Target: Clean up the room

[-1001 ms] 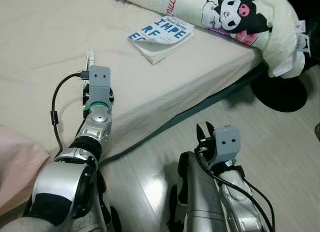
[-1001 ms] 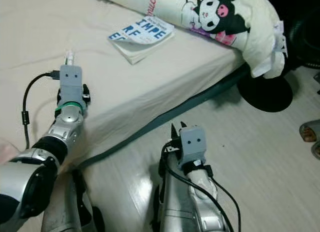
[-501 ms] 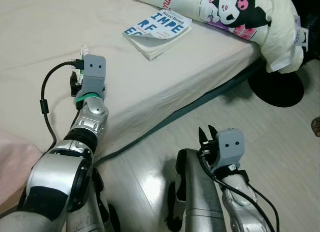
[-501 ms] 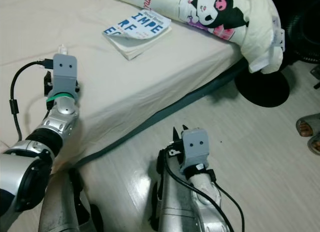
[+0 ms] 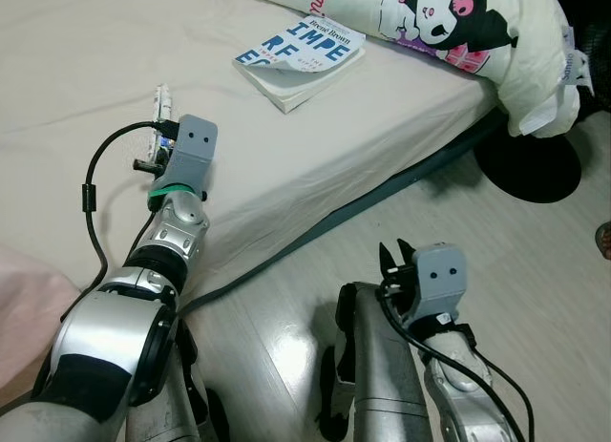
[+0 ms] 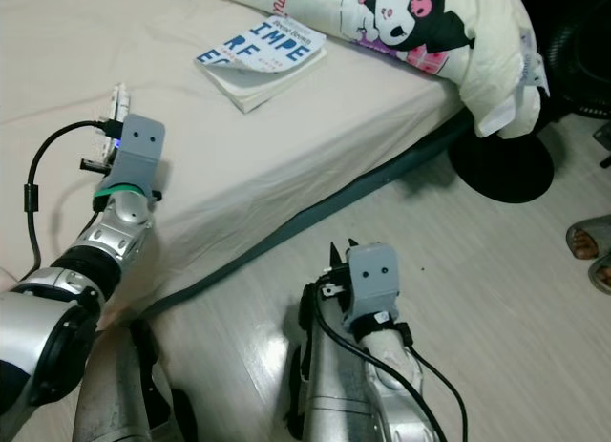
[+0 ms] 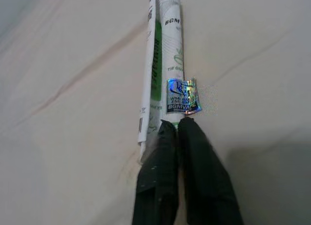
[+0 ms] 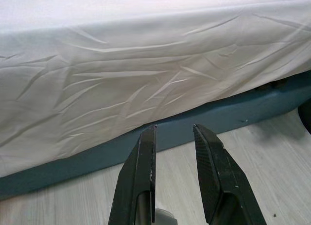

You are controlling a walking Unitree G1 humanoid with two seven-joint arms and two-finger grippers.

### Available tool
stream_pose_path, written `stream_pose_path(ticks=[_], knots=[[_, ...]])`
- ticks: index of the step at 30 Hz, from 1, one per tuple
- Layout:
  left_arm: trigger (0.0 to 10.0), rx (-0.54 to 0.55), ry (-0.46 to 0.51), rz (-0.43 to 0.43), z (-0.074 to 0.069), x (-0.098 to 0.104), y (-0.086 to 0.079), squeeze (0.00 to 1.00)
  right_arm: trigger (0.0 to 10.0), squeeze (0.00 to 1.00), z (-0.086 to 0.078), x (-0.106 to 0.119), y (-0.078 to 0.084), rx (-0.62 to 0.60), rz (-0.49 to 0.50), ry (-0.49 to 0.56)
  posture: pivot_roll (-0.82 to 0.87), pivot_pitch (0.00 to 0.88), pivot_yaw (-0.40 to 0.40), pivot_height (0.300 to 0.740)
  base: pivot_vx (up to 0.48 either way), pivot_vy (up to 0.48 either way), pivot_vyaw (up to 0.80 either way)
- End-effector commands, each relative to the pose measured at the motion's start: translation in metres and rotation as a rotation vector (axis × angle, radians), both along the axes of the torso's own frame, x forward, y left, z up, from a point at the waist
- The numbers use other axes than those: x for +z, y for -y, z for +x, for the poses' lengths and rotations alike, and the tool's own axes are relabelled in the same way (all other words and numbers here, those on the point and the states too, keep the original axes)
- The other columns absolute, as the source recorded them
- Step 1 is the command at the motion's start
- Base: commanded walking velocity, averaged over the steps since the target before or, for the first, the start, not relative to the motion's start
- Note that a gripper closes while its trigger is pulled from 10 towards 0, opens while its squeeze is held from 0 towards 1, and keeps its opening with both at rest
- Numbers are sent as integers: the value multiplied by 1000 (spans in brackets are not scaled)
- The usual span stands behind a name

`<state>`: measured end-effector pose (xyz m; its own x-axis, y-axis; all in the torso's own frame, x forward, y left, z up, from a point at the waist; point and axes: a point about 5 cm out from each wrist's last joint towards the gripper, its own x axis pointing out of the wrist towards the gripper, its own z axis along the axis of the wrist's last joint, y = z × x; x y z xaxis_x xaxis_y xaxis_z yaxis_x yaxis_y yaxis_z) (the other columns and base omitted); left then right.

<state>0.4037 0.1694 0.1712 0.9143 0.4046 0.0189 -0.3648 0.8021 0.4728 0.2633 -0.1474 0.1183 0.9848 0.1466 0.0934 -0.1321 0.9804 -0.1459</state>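
On bed (image 5: pixel 86 60): one book (image 5: pixel 301 60), one pillow (image 5: pixel 449 31), one tube (image 7: pixel 167 69).

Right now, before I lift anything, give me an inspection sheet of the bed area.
Surface: bed with cream sheet, wrinkled at the side; pale wood floor beside it.
Job's things: white and green packet with a holographic sticker, lying flat on the sheet.
Clutter: paperback book near the bed's edge; cartoon-print long pillow beyond it.
Grippers: left gripper shut on the packet's near end; right gripper open, low over the floor, facing the bed's side.
Cables: black cable looping from the left wrist over the sheet.
Surroundings: round black base on the floor; pink fabric at the robot's left.
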Motion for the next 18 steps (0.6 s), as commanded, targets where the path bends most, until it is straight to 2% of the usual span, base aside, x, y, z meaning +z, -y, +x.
stream_pose_path(ticks=[1, 2, 3, 4, 5, 6, 18], knots=[[0, 19, -69, 3, -6, -17, -5, 0, 10000, 0, -3, -5, 3, -13, 4, -29, -277, 366, 50, 500, 0, 0, 0], [1137, 20, -64, 2, -5, -15, -6, 0, 10000, 0, -3, -5, 3, -14, 5, -29, -275, 366, 51, 500, 0, 0, 0], [1137, 20, -61, 1, -5, -14, -6, 0, 10000, 0, -3, -5, 3, -15, 5, -29, -275, 366, 51, 500, 0, 0, 0], [10000, 21, -54, 5, -4, -13, -7, 0, 10000, 0, -4, -5, 2, -15, 5, -31, -273, 366, 51, 500, 0, 0, 0], [10000, 21, -54, 5, -4, -13, -7, 0, 10000, 0, -4, -5, 2, -15, 5, -31, -273, 366, 51, 500, 0, 0, 0], [10000, 26, -43, 4, -4, -11, -8, 1000, 10000, 0, -4, -5, 2, -15, 5, -31, -272, 366, 51, 500, 0, 0, 0], [10000, 46, 43, -1, 0, 9, -21, 1000, 10000, 0, -4, -8, -1, -9, 10, -42, -256, 374, 52, 500, 0, 0, 0]])
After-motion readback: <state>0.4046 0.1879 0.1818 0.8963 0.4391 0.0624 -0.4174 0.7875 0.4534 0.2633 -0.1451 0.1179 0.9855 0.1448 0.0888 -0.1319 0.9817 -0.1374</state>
